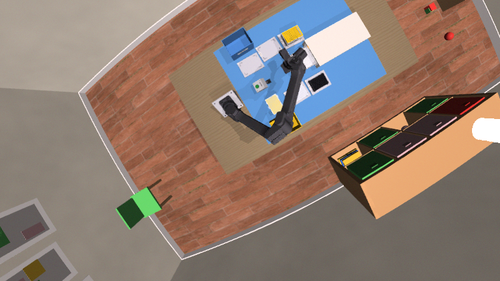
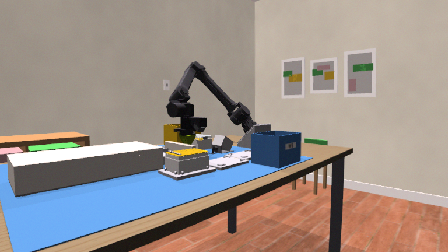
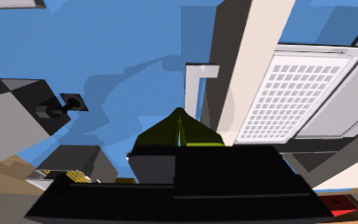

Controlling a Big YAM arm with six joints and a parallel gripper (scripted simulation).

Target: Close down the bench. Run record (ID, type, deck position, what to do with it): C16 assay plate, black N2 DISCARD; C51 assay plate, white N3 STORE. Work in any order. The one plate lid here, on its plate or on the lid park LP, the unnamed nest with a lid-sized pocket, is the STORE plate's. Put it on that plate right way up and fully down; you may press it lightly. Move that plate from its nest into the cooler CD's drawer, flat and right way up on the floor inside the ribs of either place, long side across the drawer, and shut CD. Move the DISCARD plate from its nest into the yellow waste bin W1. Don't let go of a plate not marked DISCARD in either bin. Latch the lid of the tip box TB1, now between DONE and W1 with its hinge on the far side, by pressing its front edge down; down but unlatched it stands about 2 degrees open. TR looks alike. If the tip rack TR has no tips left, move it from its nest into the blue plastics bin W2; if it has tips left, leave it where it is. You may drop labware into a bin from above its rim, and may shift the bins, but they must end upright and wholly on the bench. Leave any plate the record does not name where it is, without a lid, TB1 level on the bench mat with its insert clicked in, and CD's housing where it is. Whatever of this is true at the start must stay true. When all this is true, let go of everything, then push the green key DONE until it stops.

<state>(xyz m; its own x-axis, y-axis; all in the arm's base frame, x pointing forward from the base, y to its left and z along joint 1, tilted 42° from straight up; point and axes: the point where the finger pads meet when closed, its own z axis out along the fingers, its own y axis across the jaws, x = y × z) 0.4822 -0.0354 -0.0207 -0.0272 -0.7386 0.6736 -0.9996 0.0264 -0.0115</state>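
My gripper [image 1: 291, 60] [image 2: 186, 136] [image 3: 179, 111] is shut and empty, with its yellow-green fingers pressed together. It hangs low over the blue mat, just beside the cream drawer front [image 3: 247, 70] of the cooler CD [image 1: 337, 38] [image 2: 86, 163]. I cannot tell if it touches the front. The drawer stands partly out, and a white assay plate [image 3: 291, 100] lies flat in it with its wells showing. The black assay plate [image 1: 318, 82] sits in its nest. The tip rack TR [image 1: 291, 34] [image 2: 186, 160] holds yellow tips. The tip box TB1 [image 1: 273, 103] has a cream lid.
The blue bin W2 [image 1: 237, 44] [image 2: 275, 148] stands at the mat's corner. The yellow bin W1 [image 2: 171, 132] is partly under my arm. The green DONE key [image 1: 258, 86] is near two pale empty nests [image 1: 260, 56].
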